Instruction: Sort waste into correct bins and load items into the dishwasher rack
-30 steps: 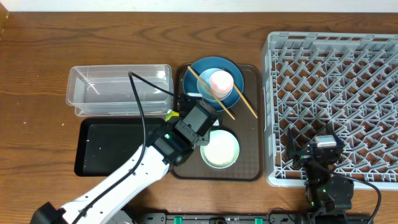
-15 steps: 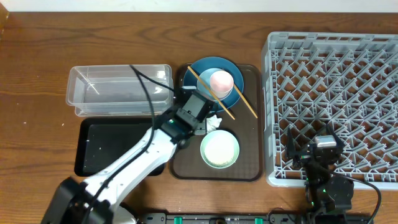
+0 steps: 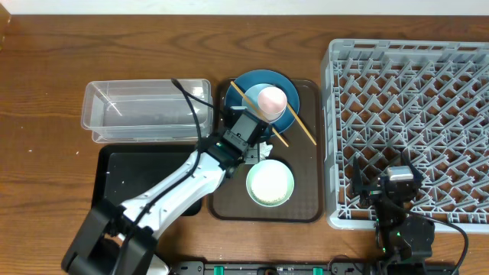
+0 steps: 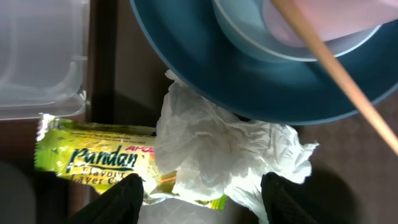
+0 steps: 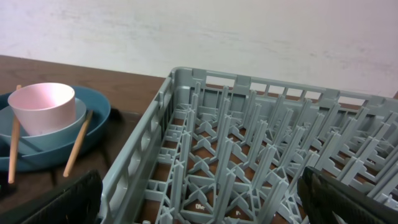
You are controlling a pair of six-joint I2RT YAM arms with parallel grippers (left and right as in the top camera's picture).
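Your left gripper (image 4: 204, 198) is hovering, jaws apart, over the crumpled tissue (image 4: 214, 146) lying against the blue plate (image 4: 249, 93), snack wrapper (image 4: 93, 160) alongside; your right gripper (image 5: 199, 202) is sitting, jaws wide apart, at the dishwasher rack (image 5: 249, 155).

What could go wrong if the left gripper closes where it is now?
1. The left gripper is open astride both the tissue and the snack wrapper, which overlap. One close could grab both and mix the sorting.
2. The tissue's edge runs under the blue plate rim. Pulling it may jog the plate and roll the chopsticks off.
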